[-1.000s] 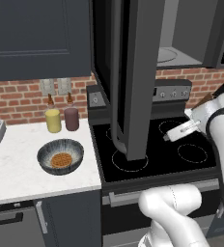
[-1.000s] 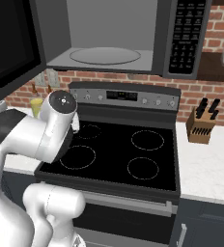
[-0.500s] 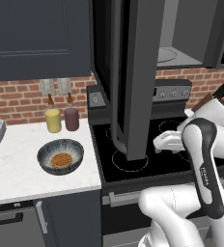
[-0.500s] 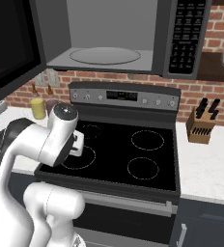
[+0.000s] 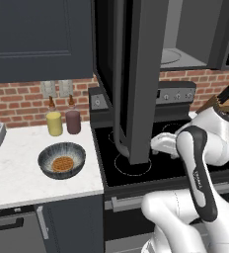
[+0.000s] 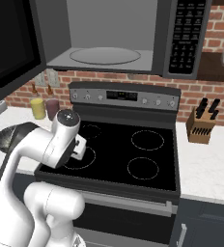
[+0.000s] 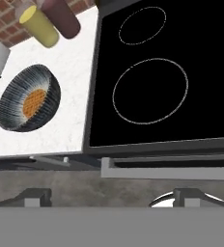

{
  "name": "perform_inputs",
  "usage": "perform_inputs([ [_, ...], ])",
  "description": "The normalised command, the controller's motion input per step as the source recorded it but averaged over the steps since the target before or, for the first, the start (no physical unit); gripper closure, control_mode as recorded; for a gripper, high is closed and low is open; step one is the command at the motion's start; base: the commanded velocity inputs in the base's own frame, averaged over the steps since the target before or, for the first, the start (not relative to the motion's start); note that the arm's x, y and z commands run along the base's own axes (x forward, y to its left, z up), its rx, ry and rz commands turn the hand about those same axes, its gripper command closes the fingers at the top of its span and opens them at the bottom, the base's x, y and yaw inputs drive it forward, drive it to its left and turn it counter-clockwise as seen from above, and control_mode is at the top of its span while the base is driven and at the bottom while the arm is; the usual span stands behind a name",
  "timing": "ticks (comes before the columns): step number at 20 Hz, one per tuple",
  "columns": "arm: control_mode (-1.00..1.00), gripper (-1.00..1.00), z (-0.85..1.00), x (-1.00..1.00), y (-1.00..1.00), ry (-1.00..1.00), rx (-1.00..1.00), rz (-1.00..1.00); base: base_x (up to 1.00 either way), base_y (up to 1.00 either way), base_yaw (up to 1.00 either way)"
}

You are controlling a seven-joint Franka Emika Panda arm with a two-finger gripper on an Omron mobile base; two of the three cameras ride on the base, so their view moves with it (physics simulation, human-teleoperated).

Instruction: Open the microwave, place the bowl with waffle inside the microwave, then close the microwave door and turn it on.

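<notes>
I am seeing the microwave door (image 5: pixel 136 74) hanging wide open, with the gripper (image 7: pixel 109 198) hovering over the stove (image 6: pixel 119 154), fingers spread apart and holding nothing. The bowl (image 7: pixel 28 99) is sitting on the counter (image 5: pixel 18 168) at ten o'clock in my hand view, the waffle (image 7: pixel 35 100) lying inside it.

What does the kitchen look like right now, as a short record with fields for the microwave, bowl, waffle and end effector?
microwave: open, glass plate bare
microwave door: swung wide over the stove
bowl: on the white counter, left of the stove
waffle: lying in the bowl
end effector: open, holding nothing, high over the stove's front
jars: yellow and maroon, behind the bowl by the brick wall
</notes>
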Motion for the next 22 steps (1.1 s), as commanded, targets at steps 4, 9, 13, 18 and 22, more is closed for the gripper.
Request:
perform_inputs([
  [4, -1.0, -1.0, -0.07, 0.22, 0.52, 0.1, 0.0, -0.15, 0.0, 0.0, 0.0],
  [9, -1.0, -1.0, -0.01, 0.3, 0.55, 0.16, 0.0, -0.02, 0.0, 0.0, 0.0],
  [13, -1.0, -1.0, -0.03, 0.21, 0.41, 0.16, 0.0, 0.0, 0.0, 0.0, 0.0],
  [18, -1.0, -1.0, -0.22, 0.07, 0.32, 0.03, 0.0, 0.0, 0.0, 0.0, 0.0],
  [22, -1.0, -1.0, -0.01, 0.21, 0.43, 0.0, 0.0, 0.0, 0.0, 0.0, 0.0],
])
